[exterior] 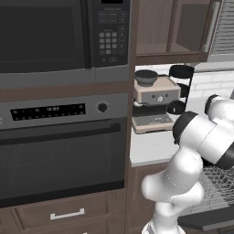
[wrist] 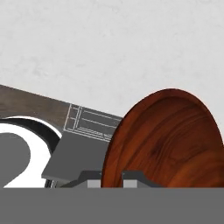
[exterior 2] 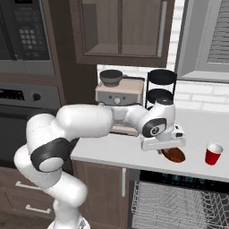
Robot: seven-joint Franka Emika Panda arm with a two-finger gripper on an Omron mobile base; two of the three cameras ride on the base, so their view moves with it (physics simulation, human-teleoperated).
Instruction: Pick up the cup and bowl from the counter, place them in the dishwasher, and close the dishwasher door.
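Note:
My gripper [exterior 2: 166,148] hangs low over the pale counter [exterior 2: 116,152] and is shut on the rim of the brown wooden bowl [exterior 2: 175,154]. In the hand view the bowl [wrist: 168,135] stands tilted on edge between the two dark fingertips [wrist: 132,176], its hollow side facing the camera. The red cup [exterior 2: 214,153] stands upright on the counter just right of the bowl, apart from it. Below the counter edge the dishwasher [exterior 2: 179,203] is open, its grey wire rack pulled out. The dishwasher door [exterior: 205,220] lies folded down under the rack.
A beige coffee machine [exterior 2: 120,96] and a black two-tier stand [exterior 2: 161,87] sit at the back of the counter by the tiled wall. A black-glass oven [exterior: 59,151] and a microwave [exterior: 55,36] fill the tall cabinet to the left.

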